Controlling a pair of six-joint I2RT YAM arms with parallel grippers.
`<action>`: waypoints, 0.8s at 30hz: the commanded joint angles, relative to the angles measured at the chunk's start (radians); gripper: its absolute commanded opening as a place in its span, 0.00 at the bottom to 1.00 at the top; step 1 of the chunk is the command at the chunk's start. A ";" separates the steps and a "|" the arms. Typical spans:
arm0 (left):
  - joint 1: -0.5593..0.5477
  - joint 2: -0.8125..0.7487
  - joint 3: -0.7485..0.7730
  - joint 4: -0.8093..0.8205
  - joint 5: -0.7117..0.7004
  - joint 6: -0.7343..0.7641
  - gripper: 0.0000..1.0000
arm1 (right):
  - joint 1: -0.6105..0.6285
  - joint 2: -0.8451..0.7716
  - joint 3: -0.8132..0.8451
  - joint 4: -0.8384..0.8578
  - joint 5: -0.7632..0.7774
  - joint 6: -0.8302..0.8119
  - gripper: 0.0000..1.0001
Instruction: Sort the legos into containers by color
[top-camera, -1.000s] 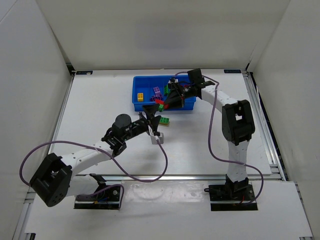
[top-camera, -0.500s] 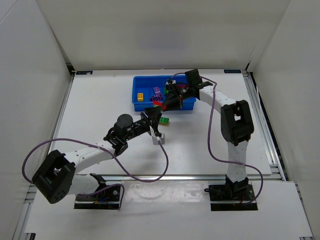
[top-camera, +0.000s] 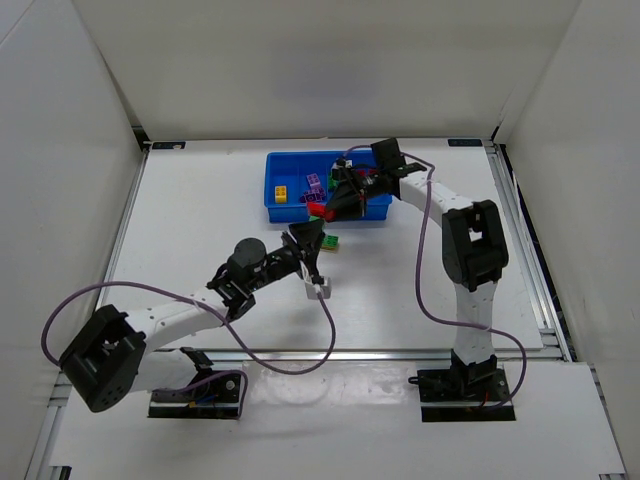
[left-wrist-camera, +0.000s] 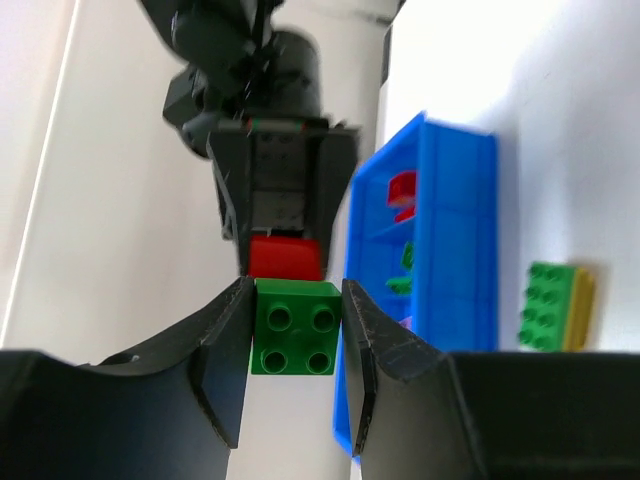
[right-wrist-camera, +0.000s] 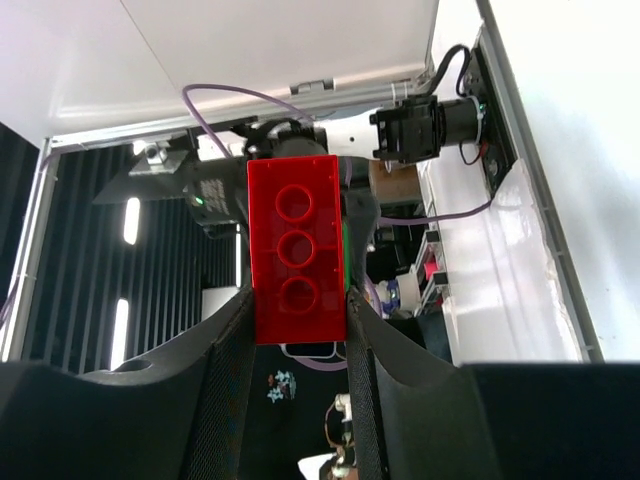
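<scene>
Evidently both arms are pulling apart a joined red and green pair. The left gripper (left-wrist-camera: 293, 300) has its jaws clenched on a green brick (left-wrist-camera: 293, 340), gripped by two opposite sides with the studs facing the wrist camera, so it is off the tabletop (top-camera: 200, 220) and just short of the tray (left-wrist-camera: 460, 230). The right gripper (right-wrist-camera: 297, 300) is likewise clamped on a red brick (right-wrist-camera: 296, 240), a long one showing three tubes in its hollow underside and held across its narrow width, probably so it can drop flat.

From above, the red brick hangs at the tray's near edge, roughly mid-width. Which compartment lies under it I cannot tell. The left wrist view shows a red piece already in one compartment, with green and purple pieces in others, so the red likely belongs with that one.

The two grippers face each other closely, the red brick just behind the green one in the left wrist view. That crowding is the main risk. My guess is that the left arm should wait outside the tray until the right has let go and cleared.

A green-on-yellow pair (left-wrist-camera: 555, 305) lies on the tabletop just beside the tray's front wall. It probably needs splitting before it can be sorted.
</scene>
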 joint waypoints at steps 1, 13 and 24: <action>-0.057 -0.061 -0.039 -0.014 0.006 -0.002 0.10 | -0.059 -0.014 0.026 0.036 -0.115 0.015 0.00; -0.163 -0.108 0.001 -0.101 -0.183 -0.134 0.10 | -0.190 0.017 0.133 -0.132 0.119 -0.178 0.00; -0.103 0.026 0.381 -0.443 -0.392 -0.686 0.10 | -0.194 0.032 0.434 -0.627 1.016 -0.708 0.00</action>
